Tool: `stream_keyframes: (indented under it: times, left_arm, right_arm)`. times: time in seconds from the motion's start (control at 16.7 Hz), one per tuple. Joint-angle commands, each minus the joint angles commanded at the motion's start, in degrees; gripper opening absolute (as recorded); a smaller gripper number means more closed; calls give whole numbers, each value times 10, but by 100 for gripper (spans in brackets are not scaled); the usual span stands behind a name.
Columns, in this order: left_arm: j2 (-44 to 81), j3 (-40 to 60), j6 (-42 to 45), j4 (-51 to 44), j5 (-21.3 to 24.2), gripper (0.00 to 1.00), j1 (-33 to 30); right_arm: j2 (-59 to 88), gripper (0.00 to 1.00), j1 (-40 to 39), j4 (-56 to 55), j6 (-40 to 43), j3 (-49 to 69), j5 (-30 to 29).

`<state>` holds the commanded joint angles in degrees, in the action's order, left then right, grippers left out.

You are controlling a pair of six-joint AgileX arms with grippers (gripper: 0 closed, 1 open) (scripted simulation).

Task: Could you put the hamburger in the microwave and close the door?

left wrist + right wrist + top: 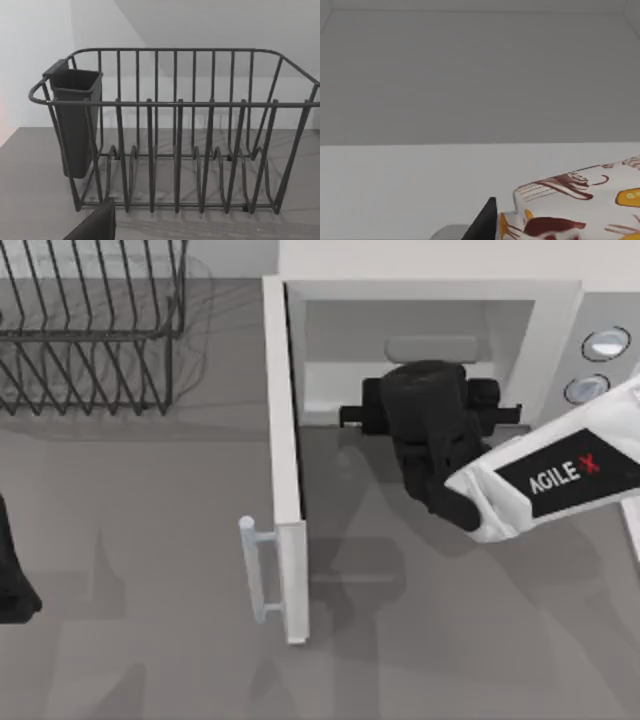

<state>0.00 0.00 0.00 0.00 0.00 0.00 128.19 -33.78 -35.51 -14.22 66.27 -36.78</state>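
The white microwave stands at the back right with its door swung fully open toward the front, the bar handle on its left face. My right gripper reaches into the cavity from the right. In the right wrist view the hamburger, a cream bun with red and orange marks, is held in the gripper, in front of the grey back wall. From above, the wrist hides it. My left gripper is parked at the table's left edge.
A dark wire rack stands at the back left; the left wrist view faces it, with a dark cup hung on one end. Two round dials sit on the microwave's grey side panel. Bare grey table lies in front.
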Motion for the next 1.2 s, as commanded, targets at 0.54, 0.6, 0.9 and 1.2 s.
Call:
stream_keyframes:
  times: [0.54, 0.6, 0.9, 1.2]
  left_arm:
    - [0, 0, 0, 0, 0, 100, 0]
    - [0, 0, 0, 0, 0, 100, 0]
    - [0, 0, 0, 0, 0, 100, 0]
    - [0, 0, 0, 0, 0, 100, 0]
  right_arm:
    - [146, 0, 66, 77, -25, 255, 48]
    - [163, 0, 70, 92, -23, 290, 59]
    - [234, 0, 78, 152, 18, 433, 98]
    - [254, 0, 78, 166, 38, 459, 105]
